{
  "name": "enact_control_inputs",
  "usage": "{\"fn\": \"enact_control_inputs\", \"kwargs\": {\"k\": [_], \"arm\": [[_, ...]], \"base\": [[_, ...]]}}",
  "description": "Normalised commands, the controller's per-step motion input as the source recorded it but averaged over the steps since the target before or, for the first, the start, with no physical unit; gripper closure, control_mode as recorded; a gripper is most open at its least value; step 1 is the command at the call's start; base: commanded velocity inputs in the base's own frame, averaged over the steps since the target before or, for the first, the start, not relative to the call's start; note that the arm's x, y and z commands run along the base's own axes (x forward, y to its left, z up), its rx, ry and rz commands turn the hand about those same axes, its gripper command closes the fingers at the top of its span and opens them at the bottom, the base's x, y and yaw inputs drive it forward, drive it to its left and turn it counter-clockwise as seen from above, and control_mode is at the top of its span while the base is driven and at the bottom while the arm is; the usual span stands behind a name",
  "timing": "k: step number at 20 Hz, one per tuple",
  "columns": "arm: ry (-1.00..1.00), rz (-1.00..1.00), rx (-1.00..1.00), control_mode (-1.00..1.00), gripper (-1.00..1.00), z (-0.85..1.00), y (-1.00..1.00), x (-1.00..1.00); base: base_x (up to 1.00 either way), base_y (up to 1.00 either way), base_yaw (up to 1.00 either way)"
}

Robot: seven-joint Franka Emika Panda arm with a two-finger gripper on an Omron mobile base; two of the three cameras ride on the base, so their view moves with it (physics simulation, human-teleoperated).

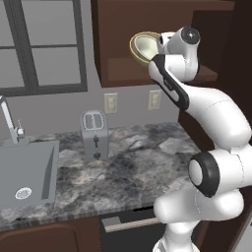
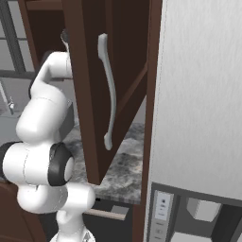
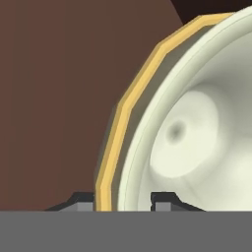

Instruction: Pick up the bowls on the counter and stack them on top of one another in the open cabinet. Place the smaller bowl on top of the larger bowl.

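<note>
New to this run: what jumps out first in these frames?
The white arm reaching up into the open cabinet, with the smaller bowl nested inside the larger bowl, both tipped on edge at the gripper. Below, a toaster stands on the counter.

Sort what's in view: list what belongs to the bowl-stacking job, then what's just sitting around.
Job: smaller bowl, nested in the larger bowl; open cabinet; counter; gripper, fingers straddling the bowls' rims.

Bystanders: toaster; sink; faucet; wall outlets.
</note>
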Motion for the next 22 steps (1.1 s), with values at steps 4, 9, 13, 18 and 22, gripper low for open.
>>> {"fn": "enact_control_inputs", "kwargs": {"k": [4,9,13,18,22], "arm": [[0.00,0.00,0.00,-1.00,1.00,-0.05,0.00,0.42],[0.00,0.00,0.00,-1.00,1.00,0.00,0.00,0.26],[0.01,0.00,0.00,-1.00,-1.00,0.00,0.00,0.20],[0.01,-0.01,0.00,-1.00,-1.00,0.07,0.00,0.06],[0.06,-0.01,0.00,-1.00,-1.00,0.37,-0.06,-0.25]], "base": [[0.00,0.00,0.00],[0.00,0.00,0.00],[0.00,0.00,0.00],[0.00,0.00,0.00],[0.00,0.00,0.00]]}}
